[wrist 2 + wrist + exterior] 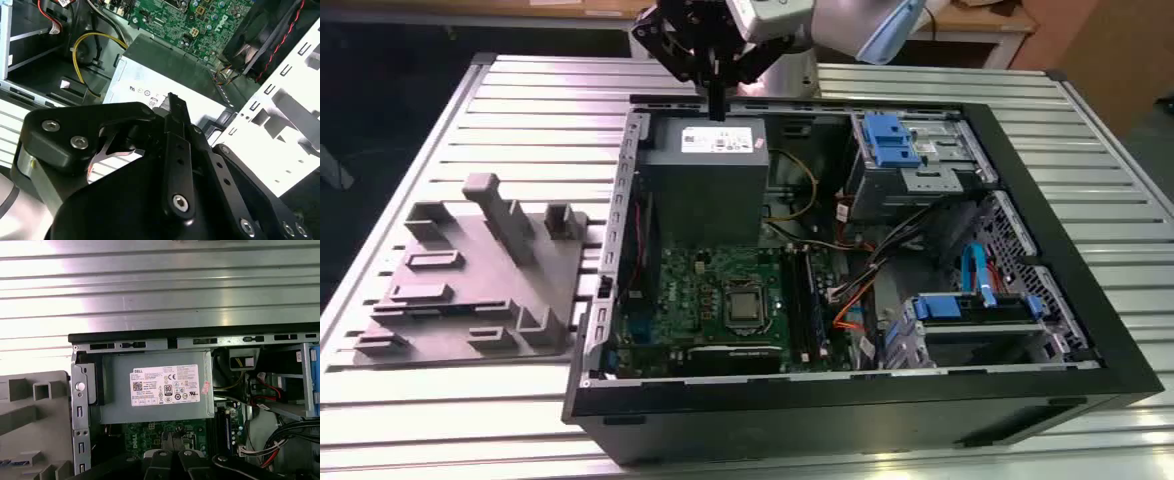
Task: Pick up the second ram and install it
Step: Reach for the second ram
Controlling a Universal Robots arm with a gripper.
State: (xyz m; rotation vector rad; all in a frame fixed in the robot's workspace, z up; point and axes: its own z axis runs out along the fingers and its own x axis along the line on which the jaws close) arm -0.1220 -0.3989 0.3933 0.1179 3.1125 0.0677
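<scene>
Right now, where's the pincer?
In the exterior view, the pincer hangs at the far edge of the open computer case, just over the grey power supply, toward the exterior view's left.

The arm (781, 18) is pale silver-grey, with a light blue cap (891, 30) at one joint. The gripper (716, 82) is matte black, built of flat angular link plates (their corners rounded) pinned with silver socket-head screws (180, 202). In the second wrist view a dull grey metal block (29, 172) sits behind the links.
</scene>
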